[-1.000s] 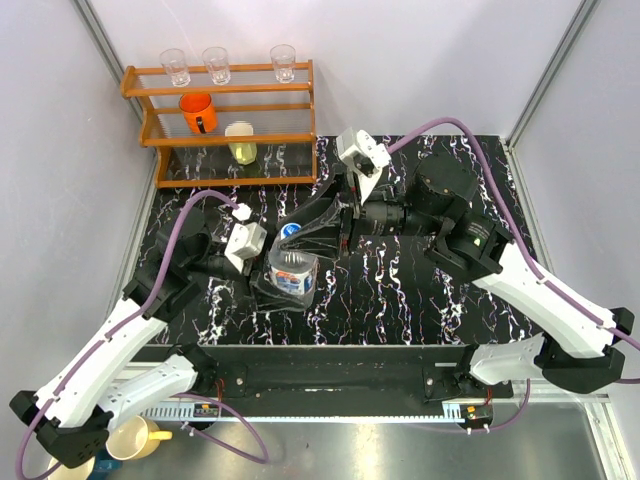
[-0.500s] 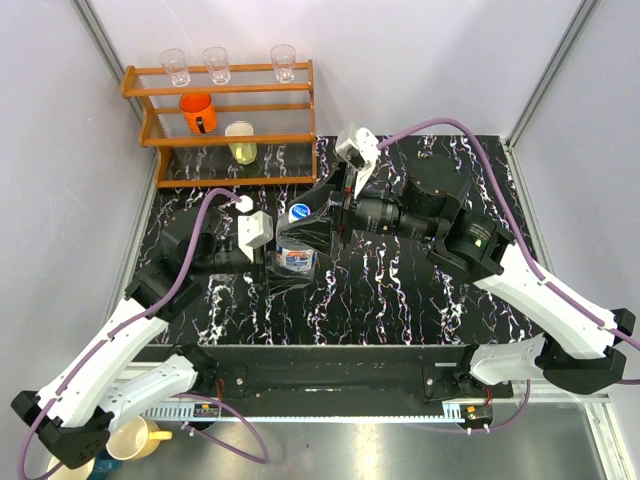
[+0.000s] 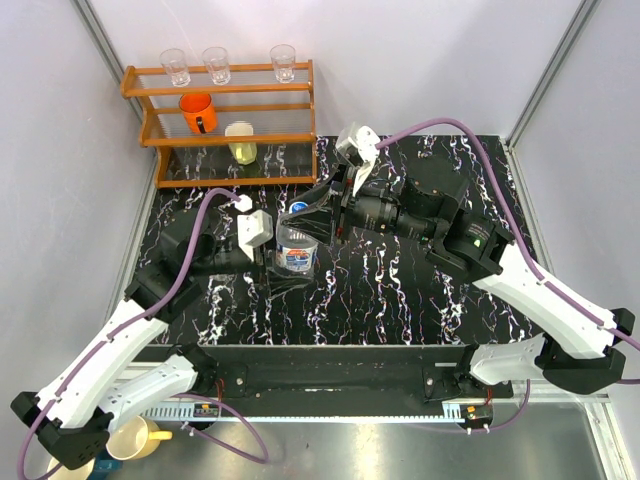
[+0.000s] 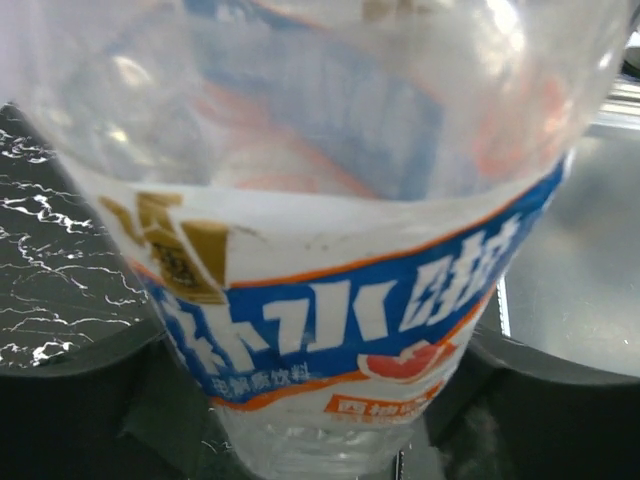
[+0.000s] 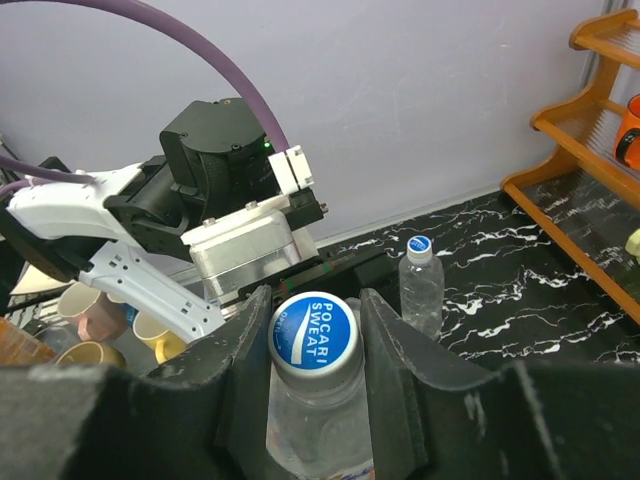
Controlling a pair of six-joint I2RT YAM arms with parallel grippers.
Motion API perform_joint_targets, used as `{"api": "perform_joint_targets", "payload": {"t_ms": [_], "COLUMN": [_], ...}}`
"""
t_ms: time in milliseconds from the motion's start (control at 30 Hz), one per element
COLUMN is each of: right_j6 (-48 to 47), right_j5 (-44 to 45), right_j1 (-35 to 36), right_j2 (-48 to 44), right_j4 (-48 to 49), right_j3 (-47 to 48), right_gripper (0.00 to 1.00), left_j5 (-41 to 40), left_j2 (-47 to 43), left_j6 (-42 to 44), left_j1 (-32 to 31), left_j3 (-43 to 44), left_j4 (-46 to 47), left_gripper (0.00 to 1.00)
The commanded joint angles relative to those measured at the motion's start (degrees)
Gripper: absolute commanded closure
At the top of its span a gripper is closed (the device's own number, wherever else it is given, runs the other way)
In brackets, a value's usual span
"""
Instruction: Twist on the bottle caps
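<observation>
A robot lab test cell: white partition walls point(image 3: 450, 60), marbled black table point(image 3: 385, 295), wooden cup rack point(image 3: 270, 139).

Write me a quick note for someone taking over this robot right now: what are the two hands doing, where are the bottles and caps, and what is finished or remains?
Left hand: closed around the wide bottle, holding it roughly upright.
Right hand: closed on the blue cap, which sits on that bottle's neck.
Small bottle: stands alone farther back on the table, with the small cap on it.
Done: both caps are on their necks.
Left: probably finish twisting the blue cap, then let go. How tight either cap is cannot be seen.
</observation>
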Motion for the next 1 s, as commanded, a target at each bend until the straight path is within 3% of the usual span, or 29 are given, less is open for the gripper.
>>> {"api": "perform_joint_targets", "payload": {"t_ms": [0, 33, 333, 500, 700, 967], "right_j6": [-1.6, -2.1, -7.6, -12.8, -16.3, -17.2], "right_j5": [4.8, 5.3, 9.4, 11.9, 15.7, 18.3], "right_j1": [0.1, 0.2, 0.2, 0.2, 0.0, 0.1], "right_j2": [-0.6, -0.5, 4.6, 7.0, 11.4, 21.8], "right_j4": [-0.6, -0.8, 1.6, 15.1, 37.0, 52.6], "right_j3": [0.7, 0.8, -3.4, -12.2, -22.8, -24.1], "right_gripper": [1.00, 1.00, 1.00, 1.00, 1.00, 1.00], "left_j5": [-3.4, -3.4, -4.8, -17.2, -23.0, -41.0], "left_j2": [-2.1, -2.3, -4.5, -3.7, -0.5, -1.9], "left_j6": [0.8, 2.1, 9.0, 6.0, 4.6, 4.1], "left_j1": [0.4, 0.4, 0.4, 0.4, 0.4, 0.4], "left_j3": [0.8, 2.0, 11.5, 23.9, 37.3, 37.9], "left_j4": [1.0, -0.1, -17.9, -25.5, -34.2, -32.7], "left_gripper": [0.14, 0.01, 0.01, 0.01, 0.01, 0.01]}}
